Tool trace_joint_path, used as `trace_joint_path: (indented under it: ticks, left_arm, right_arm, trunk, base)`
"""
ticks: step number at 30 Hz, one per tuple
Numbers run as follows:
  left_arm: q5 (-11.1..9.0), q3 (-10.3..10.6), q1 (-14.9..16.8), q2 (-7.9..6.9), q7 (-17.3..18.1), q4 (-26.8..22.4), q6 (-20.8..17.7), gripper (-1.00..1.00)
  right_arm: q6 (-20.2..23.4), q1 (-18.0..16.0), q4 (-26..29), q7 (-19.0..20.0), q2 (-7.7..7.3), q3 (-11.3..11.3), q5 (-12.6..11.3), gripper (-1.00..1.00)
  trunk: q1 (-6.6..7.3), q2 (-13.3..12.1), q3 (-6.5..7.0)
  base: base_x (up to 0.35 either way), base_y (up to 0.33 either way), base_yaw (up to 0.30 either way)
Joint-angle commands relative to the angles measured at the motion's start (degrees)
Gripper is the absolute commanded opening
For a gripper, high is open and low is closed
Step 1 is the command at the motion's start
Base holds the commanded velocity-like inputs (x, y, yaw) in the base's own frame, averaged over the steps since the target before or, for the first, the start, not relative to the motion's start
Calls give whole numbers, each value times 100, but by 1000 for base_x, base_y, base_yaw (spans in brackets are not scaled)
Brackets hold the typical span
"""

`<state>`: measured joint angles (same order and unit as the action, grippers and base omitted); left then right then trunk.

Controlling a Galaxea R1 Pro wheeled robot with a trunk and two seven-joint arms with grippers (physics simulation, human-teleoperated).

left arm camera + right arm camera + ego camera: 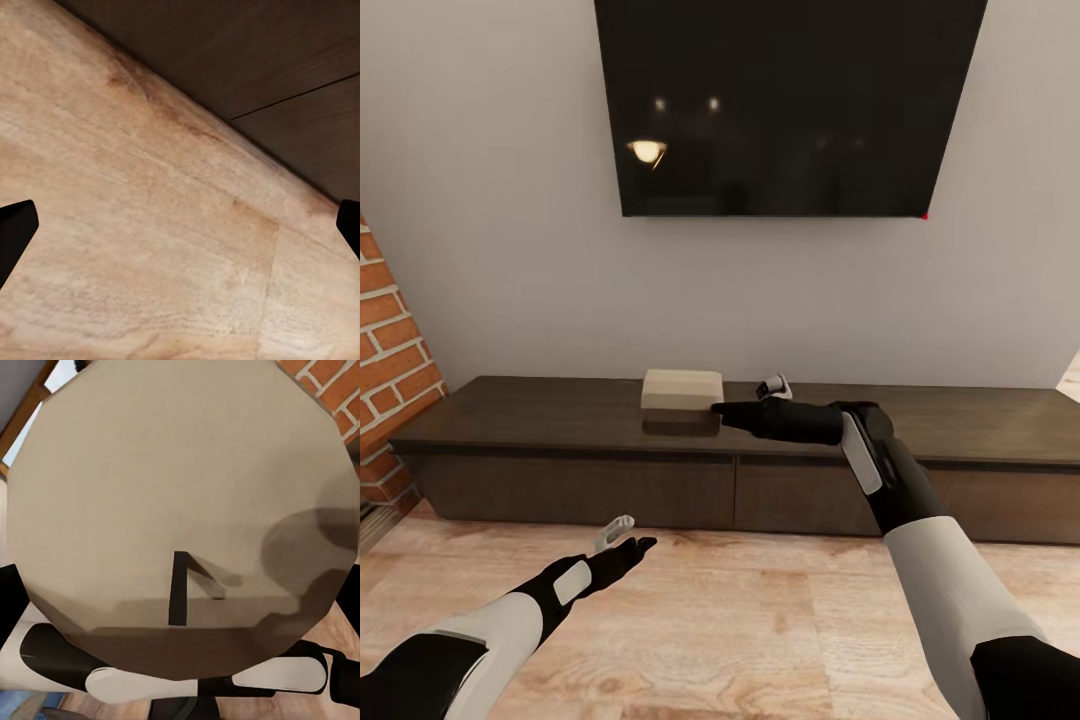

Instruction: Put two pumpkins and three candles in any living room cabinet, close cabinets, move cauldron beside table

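The long, low dark-brown wooden cabinet (580, 490) stands on the floor against the wall. Its flat, handle-less fronts all sit flush and shut, with a thin vertical seam between two of them near the middle. The left wrist view shows part of those dark fronts (300, 75) and a fine seam line. A squat beige candle (682, 390) rests on the cabinet top, left of centre. Close up, it shows a many-sided round face (180, 472) with a short black wick, its lower part shadowed.

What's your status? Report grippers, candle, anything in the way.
Left gripper open, low over floor. Right gripper straddling candle at cabinet top, grip unconfirmed. Cabinet fronts shut.
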<state>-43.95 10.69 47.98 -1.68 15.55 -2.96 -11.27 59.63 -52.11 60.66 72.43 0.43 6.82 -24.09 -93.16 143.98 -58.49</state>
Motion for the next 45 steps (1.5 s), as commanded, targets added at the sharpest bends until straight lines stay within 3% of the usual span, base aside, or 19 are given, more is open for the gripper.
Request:
trace_joint_path:
  ticks: [1, 3, 7, 8, 11, 14, 16, 20, 24, 26, 29, 35, 39, 45]
  left_arm:
    - [-64, 42, 1, -5, 17, -4, -30, 100]
    - [-78, -1, 1, -13, 77, -3, -35, 100]
    - [-297, -135, 1, -97, 734, 15, -49, 100]
    - [-362, -154, 1, -208, 1114, 34, -50, 100]
    - [-428, -161, 1, -274, 1600, 127, -51, 100]
    - [-536, -163, 2, -357, 2404, 303, -58, 100]
    - [-573, -164, 1, -413, 2718, 371, -63, 100]
    - [-687, -164, 2, -466, 3049, 426, -140, 100]
    - [-929, -164, 2, -486, 3285, 440, -498, 100]
    - [-1148, -160, 1, -489, 3706, 447, -639, 100]
    - [-1269, -156, 1, -491, 4148, 493, -695, 100]
    - [-1305, -155, 1, -483, 4342, 513, -712, 100]
    - [-1309, -159, -3, -482, 4781, 528, -716, 100]
    - [-1412, -164, -107, -477, 5039, 525, -711, 100]
  right_arm:
    - [-20, -6, -1, 17, 1, 1, -8, -100]
    - [-81, -6, -1, 17, 0, 3, -13, -100]
    - [-107, -7, -1, 29, -7, 3, -24, -100]
    - [-109, -9, -1, 33, -6, 6, -26, -100]
    - [-110, -4, -1, 34, -1, 18, -26, -100]
    - [-111, -4, -1, 34, 1, 28, -26, -100]
    - [-110, -4, -1, 34, 1, 27, -26, -100]
    - [-110, -3, -1, 40, 1, 16, -27, -100]
    - [-112, -7, -1, 41, 1, 21, -28, -100]
    - [-116, -4, 3, 72, 1, 27, -31, -100]
    - [-115, -3, 10, 152, 1, 33, -33, -100]
    - [-72, -1, 53, 197, 8, 67, -35, -100]
    - [-99, -1, 59, 206, 10, 66, -35, -100]
    - [-109, 5, 60, 214, 10, 71, -35, -100]
  trunk:
    - [1, 2, -5]
    - [1, 2, -5]
    - [1, 2, -5]
    - [1, 2, -5]
    - [1, 2, -5]
    - [1, 2, -5]
    - [1, 2, -5]
    - [1, 2, -5]
    - [1, 2, -5]
    - [1, 2, -5]
    - [1, 2, -5]
    - [1, 2, -5]
    - [1, 2, -5]
    - [1, 2, -5]
  base:
    - [0, 0, 0]
    - [0, 0, 0]
    - [0, 0, 0]
    - [0, 0, 0]
    - [0, 0, 0]
    - [0, 0, 0]
    - [0, 0, 0]
    - [0, 0, 0]
    - [0, 0, 0]
    - [0, 0, 0]
    - [0, 0, 0]
    - [0, 0, 0]
    - [0, 0, 0]
    - [1, 0, 0]
